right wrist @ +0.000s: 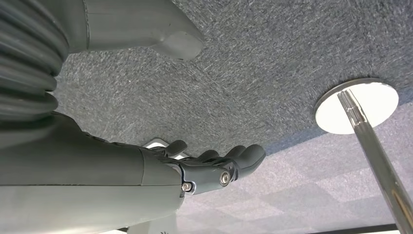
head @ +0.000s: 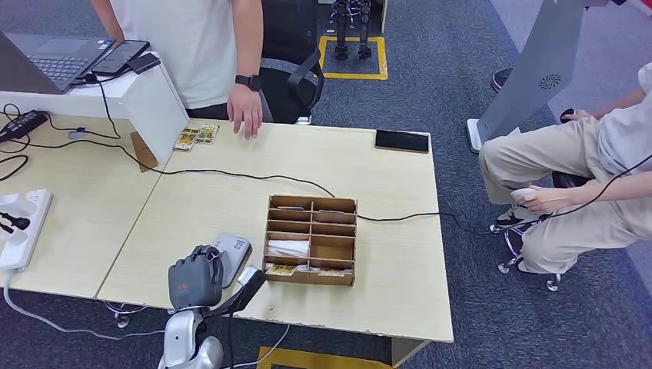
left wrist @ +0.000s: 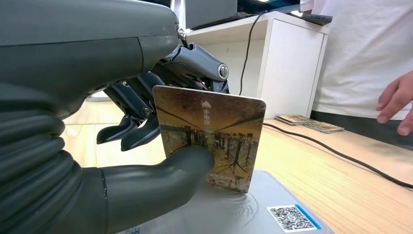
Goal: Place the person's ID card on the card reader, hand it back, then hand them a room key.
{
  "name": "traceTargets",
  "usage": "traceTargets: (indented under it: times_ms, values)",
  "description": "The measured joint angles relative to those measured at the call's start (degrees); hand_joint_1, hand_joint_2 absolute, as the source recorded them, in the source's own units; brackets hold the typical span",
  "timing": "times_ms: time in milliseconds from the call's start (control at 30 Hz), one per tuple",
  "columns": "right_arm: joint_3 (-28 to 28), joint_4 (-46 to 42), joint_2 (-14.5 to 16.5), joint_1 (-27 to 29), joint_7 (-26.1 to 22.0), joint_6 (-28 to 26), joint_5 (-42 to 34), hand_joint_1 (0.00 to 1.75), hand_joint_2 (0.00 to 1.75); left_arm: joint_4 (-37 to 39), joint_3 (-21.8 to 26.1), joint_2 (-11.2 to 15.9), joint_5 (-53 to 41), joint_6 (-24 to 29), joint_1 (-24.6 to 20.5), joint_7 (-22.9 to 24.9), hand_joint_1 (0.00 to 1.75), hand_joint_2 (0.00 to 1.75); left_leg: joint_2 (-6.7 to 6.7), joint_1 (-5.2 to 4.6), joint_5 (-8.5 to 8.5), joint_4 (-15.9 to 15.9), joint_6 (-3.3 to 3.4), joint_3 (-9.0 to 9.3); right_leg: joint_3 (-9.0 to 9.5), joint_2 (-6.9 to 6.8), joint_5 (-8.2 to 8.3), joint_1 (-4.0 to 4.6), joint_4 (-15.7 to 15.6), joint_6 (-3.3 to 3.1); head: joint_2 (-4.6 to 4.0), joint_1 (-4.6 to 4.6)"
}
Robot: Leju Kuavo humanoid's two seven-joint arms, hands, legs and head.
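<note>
Left robot hand (left wrist: 160, 146) pinches ID card (left wrist: 212, 139) upright, lower edge on card reader (head: 231, 250), bench (head: 400, 231) at 7 o'clock. Advice: tip card flat onto reader. Right robot hand (right wrist: 214, 168) loosely spread, holding nothing.

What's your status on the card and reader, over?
Left hand holds card upright on reader. Right hand hangs open, holding nothing. Nothing blocking.

Card (left wrist: 212, 141) with a printed brown-and-gold tree scene and a small white logo, rounded corners, standing nearly upright on its lower edge atop the card reader (left wrist: 272, 214). Reader flat, grey, bearing a QR code sticker, lying near the table's front edge beside a wooden compartment box.
</note>
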Motion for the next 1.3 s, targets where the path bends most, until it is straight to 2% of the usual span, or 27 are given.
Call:
traceTargets:
  times_ms: [300, 600, 867, 967, 1100, 1300]
  values:
    - [-0.01, -0.36, -0.53, 0.0, 0.79, 0.0, 0.34, 0.0, 1.75, 6.69, -3.52, 0.63, 0.82, -0.25, -3.6, 5.24, 1.75, 1.75, -0.12, 0.0, 0.0, -0.01, 0.0, 0.14, 0.24, -0.12, -0.01, 0.0, 0.0, 0.01, 0.0, 0.01]
    - [-0.01, -0.36, -0.83, 0.0, 1.01, 0.0, 1.18, 0.0, 1.75, 12.72, -5.97, 1.61, 0.86, -0.11, -6.34, 6.81, 1.75, 1.75, -0.24, -0.02, 0.0, -0.03, 0.0, 0.35, 0.49, -0.22, -0.03, 0.0, 0.0, 0.03, -0.01, 0.01]
    - [-0.01, -0.36, -0.87, 0.0, 1.07, 0.0, 1.24, 0.0, 1.75, 13.85, -6.84, 2.08, 3.06, -0.08, -7.02, 6.97, 1.75, 1.75, -0.27, -0.03, 0.01, -0.04, 0.0, 0.47, 0.62, -0.26, -0.03, 0.0, 0.0, 0.03, 0.0, 0.01]
    - [0.0, -0.38, -0.87, 0.0, 1.1, 0.0, 1.32, 0.0, 1.75, 12.49, -6.89, 2.03, 5.72, -0.01, -6.46, 5.22, 1.75, 1.75, -0.27, -0.03, 0.01, -0.04, 0.0, 0.51, 0.64, -0.25, -0.02, 0.0, 0.0, 0.03, 0.0, 0.01]
    - [-0.01, -0.59, -0.87, 0.0, 1.16, 0.0, 2.01, 0.0, 1.75, 8.88, -6.04, 1.22, 9.63, 0.02, -5.17, 0.54, 1.75, 1.75, -0.26, -0.03, 0.02, -0.04, 0.0, 0.48, 0.6, -0.24, -0.02, 0.0, 0.0, 0.03, 0.0, 0.01]
    - [-0.01, -1.0, -0.87, 0.01, 1.6, 0.0, 3.73, 0.0, 1.75, 4.55, -1.49, -0.47, 19.26, 0.04, -4.07, -11.21, 1.75, 1.75, -0.19, -0.02, 0.03, -0.03, 0.01, 0.31, 0.33, -0.13, -0.01, 0.0, 0.0, 0.02, -0.01, 0.01]
